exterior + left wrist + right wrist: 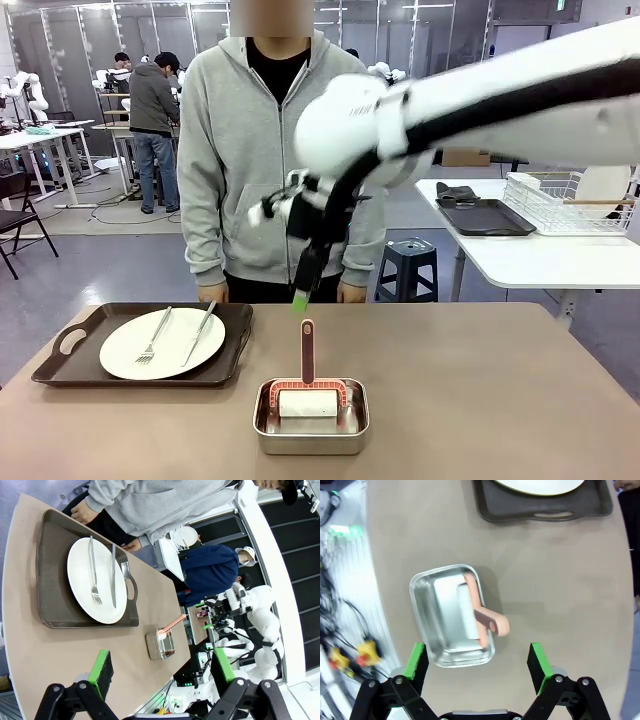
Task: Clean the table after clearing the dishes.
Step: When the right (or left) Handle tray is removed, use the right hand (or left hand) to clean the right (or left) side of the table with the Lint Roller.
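Note:
On the tan table (480,380), at its left, a dark brown tray (140,381) holds a white plate (125,352) with a steel fork (155,336) and knife (200,333) on it. My right gripper (302,295) hangs open high above the table's middle. In its own view its fingers (476,662) straddle bare table (560,580) beside the steel pan (450,615), with the tray (540,510) beyond. My left gripper (160,672) is open and holds nothing. It is high over the table (30,645), looking at the tray (50,580) and plate (80,580).
A small square steel pan (310,443) at the front middle holds a pink-handled roller tool (307,350), handle upright. A person in a grey hoodie (240,150) stands at the far edge, hands at the table. A white side table (540,260) with a dark tray and wire rack stands at right.

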Available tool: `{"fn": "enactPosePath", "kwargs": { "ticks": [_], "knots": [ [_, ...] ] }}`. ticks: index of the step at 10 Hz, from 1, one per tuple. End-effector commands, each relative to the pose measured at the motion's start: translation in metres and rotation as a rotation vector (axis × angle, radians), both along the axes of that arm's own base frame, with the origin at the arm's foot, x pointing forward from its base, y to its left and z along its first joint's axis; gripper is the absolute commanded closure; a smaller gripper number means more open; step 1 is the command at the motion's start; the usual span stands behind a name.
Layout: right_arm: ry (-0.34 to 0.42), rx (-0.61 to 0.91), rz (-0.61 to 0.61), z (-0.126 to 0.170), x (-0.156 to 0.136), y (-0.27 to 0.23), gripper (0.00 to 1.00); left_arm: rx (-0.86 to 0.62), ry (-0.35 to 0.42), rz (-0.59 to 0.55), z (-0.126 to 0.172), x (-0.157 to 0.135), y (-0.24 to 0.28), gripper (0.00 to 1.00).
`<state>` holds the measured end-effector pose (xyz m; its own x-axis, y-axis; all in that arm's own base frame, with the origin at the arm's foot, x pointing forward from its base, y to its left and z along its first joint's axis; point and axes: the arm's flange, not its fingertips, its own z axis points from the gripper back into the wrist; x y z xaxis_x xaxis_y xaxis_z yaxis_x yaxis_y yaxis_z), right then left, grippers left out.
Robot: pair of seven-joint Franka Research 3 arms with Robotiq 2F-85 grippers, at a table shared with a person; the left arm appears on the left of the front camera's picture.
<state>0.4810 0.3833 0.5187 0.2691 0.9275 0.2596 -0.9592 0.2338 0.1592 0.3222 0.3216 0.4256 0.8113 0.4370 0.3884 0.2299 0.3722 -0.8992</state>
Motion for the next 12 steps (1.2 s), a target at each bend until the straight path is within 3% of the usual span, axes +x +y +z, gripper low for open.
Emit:
{"fn": "enactPosePath", "kwargs": {
  "ticks": [1, 4, 6, 9, 12],
  "knots": [
    [0.174, 0.267, -0.171, 0.005, -0.009, -0.07, 0.0, 0.0, -0.009, 0.0, 0.001, -0.002, 0.001, 0.0],
    [0.406, 0.654, -0.375, -0.011, -0.01, -0.198, 0.0, 0.0, -0.009, 0.0, 0.001, -0.002, 0.001, 0.0],
    [0.558, 0.823, -0.479, -0.029, -0.013, -0.285, 0.0, 0.0, -0.009, 0.0, 0.001, -0.002, 0.001, 0.0],
    [0.632, 1.026, -0.684, -0.06, -0.019, -0.413, 0.0, 0.0, -0.009, 0.0, 0.001, -0.002, 0.001, 0.0],
    [0.606, 1.2, -0.909, -0.09, -0.059, -0.538, 0.0, 0.0, -0.009, 0.0, 0.001, -0.002, 0.001, 0.0]
  ]
}}
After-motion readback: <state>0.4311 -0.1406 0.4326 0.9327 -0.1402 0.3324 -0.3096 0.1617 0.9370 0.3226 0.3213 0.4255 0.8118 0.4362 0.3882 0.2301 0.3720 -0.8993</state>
